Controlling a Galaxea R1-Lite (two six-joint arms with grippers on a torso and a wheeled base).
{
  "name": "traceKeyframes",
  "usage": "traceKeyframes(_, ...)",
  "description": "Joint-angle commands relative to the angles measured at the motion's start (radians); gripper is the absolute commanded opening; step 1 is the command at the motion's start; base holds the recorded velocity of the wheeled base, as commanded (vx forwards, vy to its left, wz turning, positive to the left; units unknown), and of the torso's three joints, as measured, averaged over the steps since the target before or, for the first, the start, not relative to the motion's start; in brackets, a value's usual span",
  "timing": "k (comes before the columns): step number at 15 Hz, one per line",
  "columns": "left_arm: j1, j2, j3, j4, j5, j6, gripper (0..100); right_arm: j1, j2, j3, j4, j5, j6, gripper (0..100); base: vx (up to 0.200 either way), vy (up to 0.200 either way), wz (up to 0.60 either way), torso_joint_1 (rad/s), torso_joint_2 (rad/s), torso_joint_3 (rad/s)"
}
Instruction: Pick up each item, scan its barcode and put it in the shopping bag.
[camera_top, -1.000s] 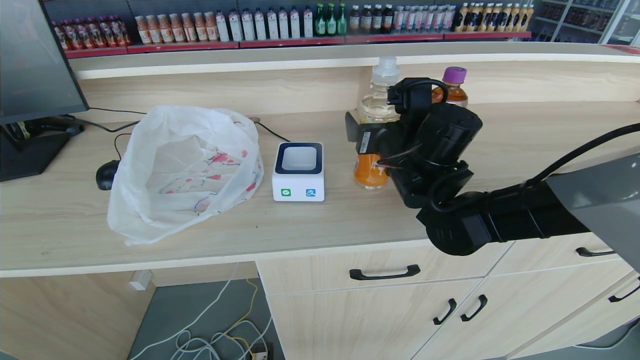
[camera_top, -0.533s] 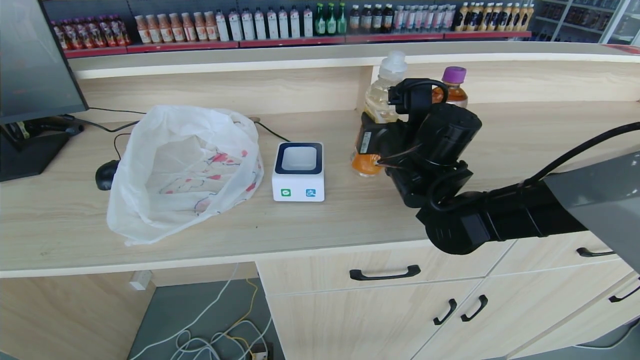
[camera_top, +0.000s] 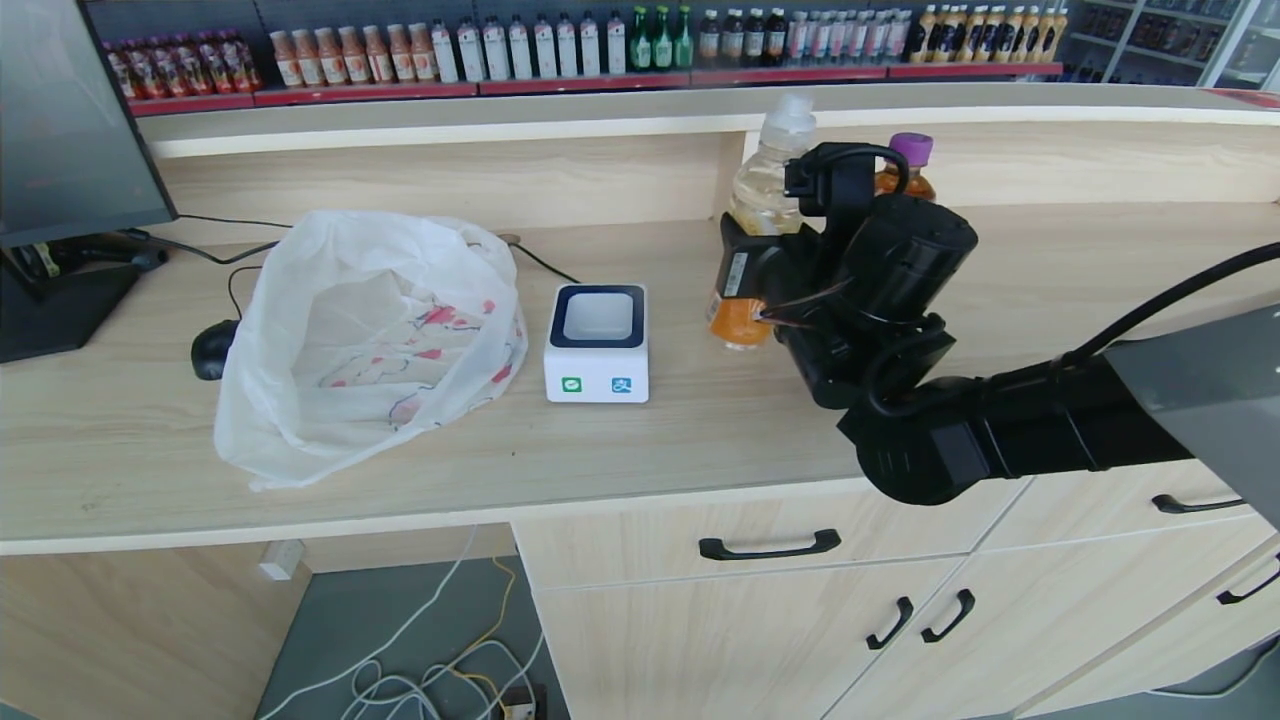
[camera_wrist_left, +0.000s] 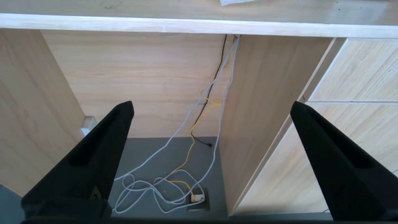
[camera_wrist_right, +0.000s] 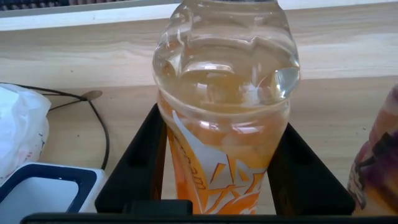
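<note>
My right gripper (camera_top: 748, 285) is shut on an orange drink bottle (camera_top: 757, 215) with a white cap, held just above the counter, right of the white barcode scanner (camera_top: 597, 341). In the right wrist view the bottle (camera_wrist_right: 225, 130) sits between both black fingers (camera_wrist_right: 134, 168), with the scanner (camera_wrist_right: 46, 190) at the lower corner. The white shopping bag (camera_top: 365, 340) lies open on the counter left of the scanner. A second bottle with a purple cap (camera_top: 908, 160) stands behind the arm. My left gripper (camera_wrist_left: 208, 162) hangs open below the counter edge, facing cables on the floor.
A monitor (camera_top: 70, 130) and a black mouse (camera_top: 212, 350) sit at the counter's left. A raised ledge (camera_top: 450, 125) runs along the back, with shelves of bottles beyond. Drawers (camera_top: 770, 545) lie under the counter's front edge.
The right gripper has lifted the orange bottle off the counter and tilted it slightly. The left arm stayed put.
</note>
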Motion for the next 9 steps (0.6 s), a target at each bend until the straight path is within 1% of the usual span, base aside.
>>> traceKeyframes(1,0.000,0.000,0.000,-0.001,0.000,0.001,100,0.004,-0.015,0.002,-0.002,0.000,0.000,0,0.000,0.000,0.00,0.000,0.00,0.000)
traceKeyframes(5,0.000,0.000,0.000,-0.001,-0.002,0.000,100,0.005,-0.048,0.025,-0.002,0.000,-0.002,0,0.000,0.000,0.00,0.000,0.00,0.000)
traceKeyframes(8,0.000,0.000,0.000,0.001,0.000,0.000,100,0.021,-0.124,0.131,-0.005,-0.001,-0.003,0,0.000,0.000,0.00,0.000,0.00,0.000)
traceKeyframes(9,0.000,0.000,0.000,0.001,0.000,0.000,100,0.038,-0.152,0.177,-0.029,-0.001,-0.003,0,0.000,0.000,0.00,0.000,0.00,0.000)
